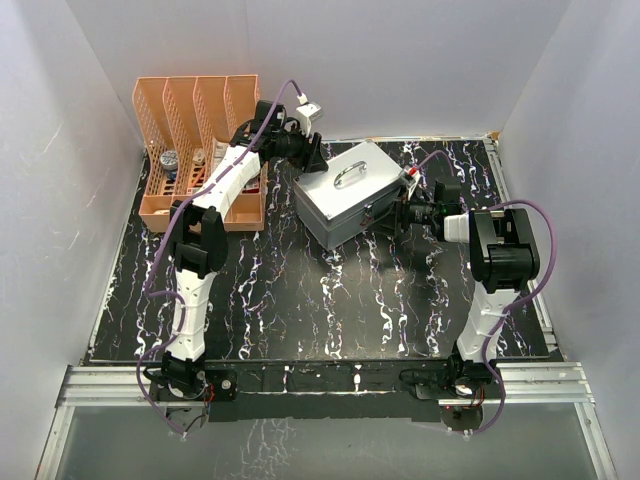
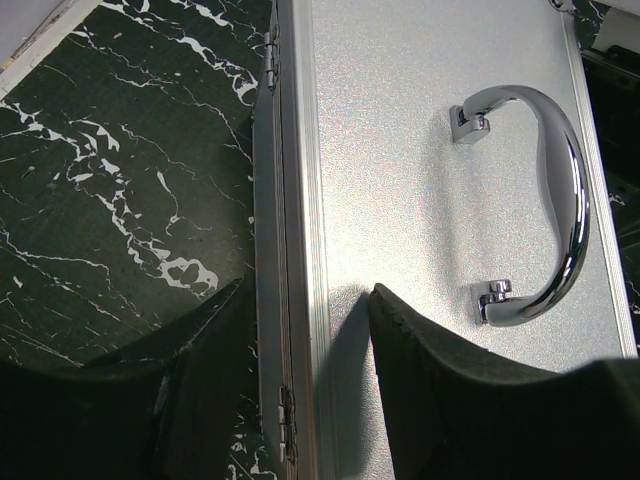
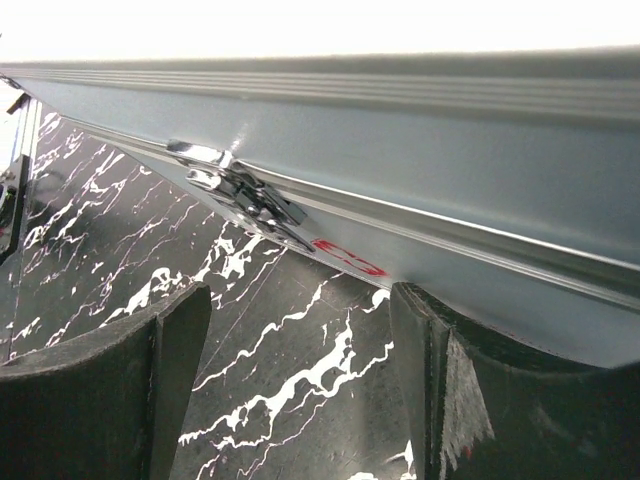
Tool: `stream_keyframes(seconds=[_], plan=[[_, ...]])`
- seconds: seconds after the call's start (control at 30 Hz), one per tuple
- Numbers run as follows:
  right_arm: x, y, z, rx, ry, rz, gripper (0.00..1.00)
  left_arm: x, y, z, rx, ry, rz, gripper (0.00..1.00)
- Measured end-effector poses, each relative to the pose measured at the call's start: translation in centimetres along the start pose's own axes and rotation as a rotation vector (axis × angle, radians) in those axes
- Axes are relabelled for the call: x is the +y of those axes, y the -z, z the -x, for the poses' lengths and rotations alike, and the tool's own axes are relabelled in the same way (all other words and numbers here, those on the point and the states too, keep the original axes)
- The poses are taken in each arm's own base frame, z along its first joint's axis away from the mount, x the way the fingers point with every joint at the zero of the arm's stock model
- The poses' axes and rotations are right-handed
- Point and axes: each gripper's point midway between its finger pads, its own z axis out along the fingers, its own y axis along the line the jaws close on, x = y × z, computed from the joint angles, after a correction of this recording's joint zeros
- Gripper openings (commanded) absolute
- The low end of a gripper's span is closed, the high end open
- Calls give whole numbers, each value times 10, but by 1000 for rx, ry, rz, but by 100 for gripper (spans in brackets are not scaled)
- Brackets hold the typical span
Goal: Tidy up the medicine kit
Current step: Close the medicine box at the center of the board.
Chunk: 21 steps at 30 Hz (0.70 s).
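Observation:
The medicine kit (image 1: 345,195) is a silver metal case lying shut at the back middle of the table, its chrome handle (image 2: 555,200) standing up from the lid. My left gripper (image 1: 315,158) is at the case's rear hinged edge. It stands open (image 2: 305,300) and straddles that edge, with one finger behind the hinge wall and the other over the lid. My right gripper (image 1: 397,215) is low at the case's front wall, open (image 3: 300,295), with only table between its fingers. A front latch (image 3: 235,190) lies shut just beyond it.
An orange slotted file rack (image 1: 200,150) holding small items stands at the back left, close to the left arm. White walls enclose the black marbled table (image 1: 300,300) on three sides. The cable plug on my right gripper's camera sits by the case's right corner.

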Motion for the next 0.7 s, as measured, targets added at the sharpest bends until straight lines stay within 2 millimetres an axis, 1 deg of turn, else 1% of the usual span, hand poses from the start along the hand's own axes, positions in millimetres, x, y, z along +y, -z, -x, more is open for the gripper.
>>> stream_keyframes(seconds=[0.23, 0.33, 0.57, 0.7], plan=[[6, -1, 10, -47, 27, 29, 71, -2, -3, -1, 0, 13, -17, 48], [11, 0, 10, -85, 23, 26, 71, -3, -3, -1, -1, 18, -22, 48], [19, 1, 6, -181, -46, 22, 70, -3, -3, -1, 0, 26, -24, 48], [18, 2, 11, -239, -81, 1, 69, -3, -3, -1, -1, 28, -23, 48]])
